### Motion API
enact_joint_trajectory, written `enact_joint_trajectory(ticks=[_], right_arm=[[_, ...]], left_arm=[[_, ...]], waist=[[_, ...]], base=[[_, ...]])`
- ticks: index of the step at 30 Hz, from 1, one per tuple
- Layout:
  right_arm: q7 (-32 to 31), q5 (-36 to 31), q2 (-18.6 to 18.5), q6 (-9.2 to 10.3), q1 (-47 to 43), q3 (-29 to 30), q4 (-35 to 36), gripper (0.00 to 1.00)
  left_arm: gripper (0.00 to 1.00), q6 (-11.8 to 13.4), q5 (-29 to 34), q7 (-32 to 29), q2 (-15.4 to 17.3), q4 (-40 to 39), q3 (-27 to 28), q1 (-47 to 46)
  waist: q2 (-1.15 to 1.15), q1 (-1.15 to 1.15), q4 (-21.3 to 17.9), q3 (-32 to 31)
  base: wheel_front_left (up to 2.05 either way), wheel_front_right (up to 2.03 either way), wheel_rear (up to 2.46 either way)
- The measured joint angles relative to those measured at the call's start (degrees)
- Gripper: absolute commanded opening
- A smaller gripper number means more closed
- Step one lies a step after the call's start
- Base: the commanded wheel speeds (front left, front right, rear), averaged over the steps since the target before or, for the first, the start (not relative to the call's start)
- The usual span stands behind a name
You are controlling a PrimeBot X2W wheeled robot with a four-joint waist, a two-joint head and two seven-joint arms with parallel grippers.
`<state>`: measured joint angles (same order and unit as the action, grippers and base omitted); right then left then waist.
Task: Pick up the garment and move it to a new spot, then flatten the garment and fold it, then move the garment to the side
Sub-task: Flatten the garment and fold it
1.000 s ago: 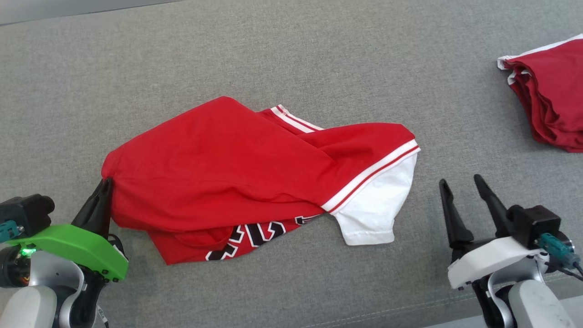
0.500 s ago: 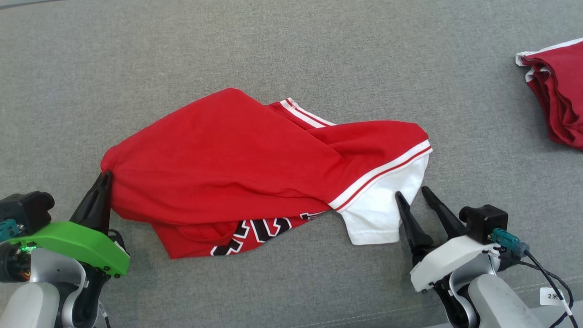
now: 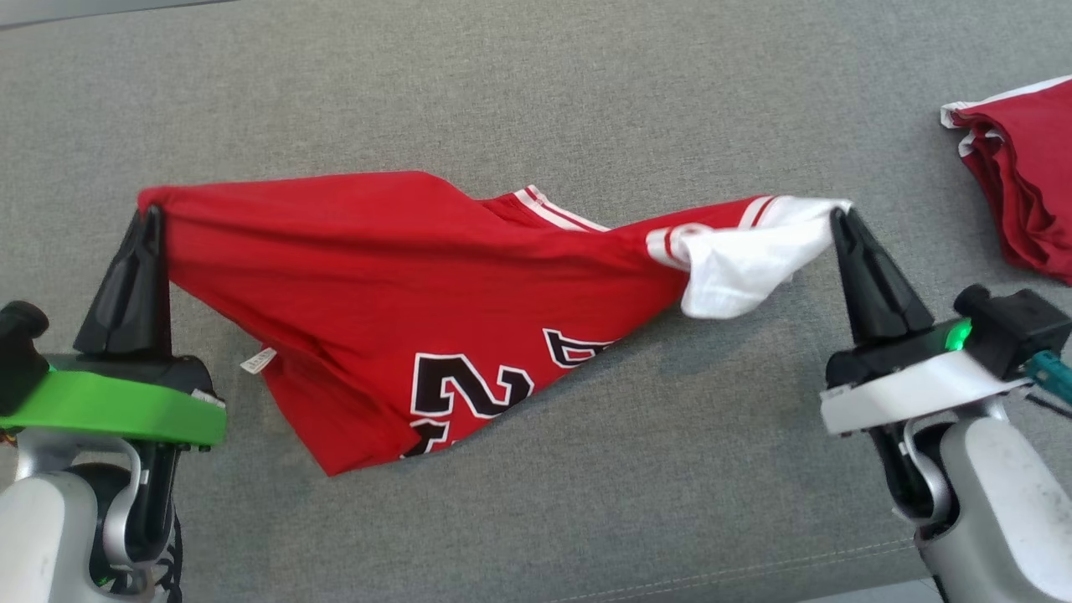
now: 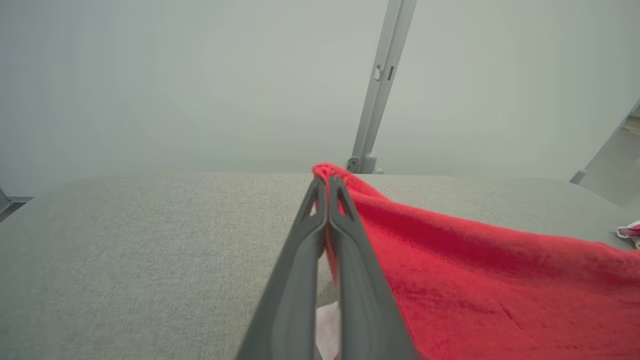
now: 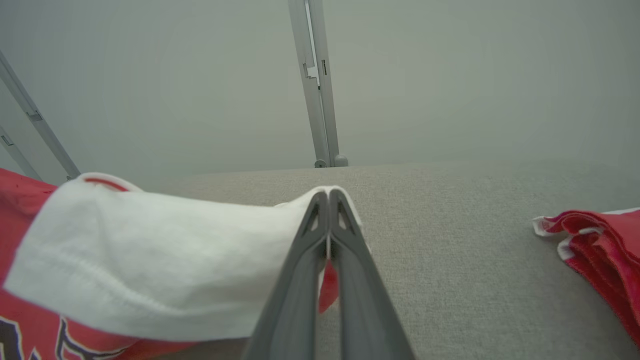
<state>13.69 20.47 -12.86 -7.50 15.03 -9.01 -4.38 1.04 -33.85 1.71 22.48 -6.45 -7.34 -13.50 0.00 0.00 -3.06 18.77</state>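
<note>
Hanging between two claws, a red jersey (image 3: pixel 435 285) spans the middle of the head view, its top edge pulled nearly straight from centre left to centre right. The left gripper (image 3: pixel 149 213), fingers pressed together, pinches a red corner at the left of the frame. The right gripper (image 3: pixel 837 219), also closed tight, pinches the white sleeve (image 3: pixel 745 260) at the right. Both wrist views confirm this: cloth bunches right at the closed tips, red on the left gripper (image 4: pixel 327 182), white on the right gripper (image 5: pixel 329 196). The two grips sit well apart, prob. so the cloth opens out under its own weight, ready to carry to a new spot & lay flat. The body w/ black-and-white numerals sags toward bottom centre; can't tell if its lowest tip touches the grey cloth surface (image 3: pixel 586 84). A second red garment (image 3: pixel 1022 184) lies folded at the upper right edge, well apart, clear of the move.
</note>
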Motion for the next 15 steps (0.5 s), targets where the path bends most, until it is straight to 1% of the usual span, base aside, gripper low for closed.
enact_joint_trajectory(ticks=[4, 9, 15], right_arm=[[-1.8, -2.25, -2.04, 0.0, 3.02, 3.39, 7.95, 0.0], [-5.72, -4.7, -4.59, 0.0, 7.71, 7.49, 17.05, 0.0], [-10.13, -5.48, -6.8, 0.0, 12.32, 10.56, 24.2, 0.0]], left_arm=[[0.0, 0.55, 2.47, 1.85, 0.25, -4.07, 0.0, -3.13], [0.0, 1.55, 5.5, 3.55, 0.74, -9.13, 0.25, -8.19], [0.0, 2.58, 8.76, 3.83, 1.79, -14.28, 0.19, -12.11]], waist=[[0.0, 0.0, -0.3, -0.91], [0.0, 0.0, -0.6, -1.92], [0.0, 0.0, -0.81, -2.79]], base=[[0.0, 0.0, 0.0], [0.0, 0.0, 0.0], [0.0, 0.0, 0.0]])
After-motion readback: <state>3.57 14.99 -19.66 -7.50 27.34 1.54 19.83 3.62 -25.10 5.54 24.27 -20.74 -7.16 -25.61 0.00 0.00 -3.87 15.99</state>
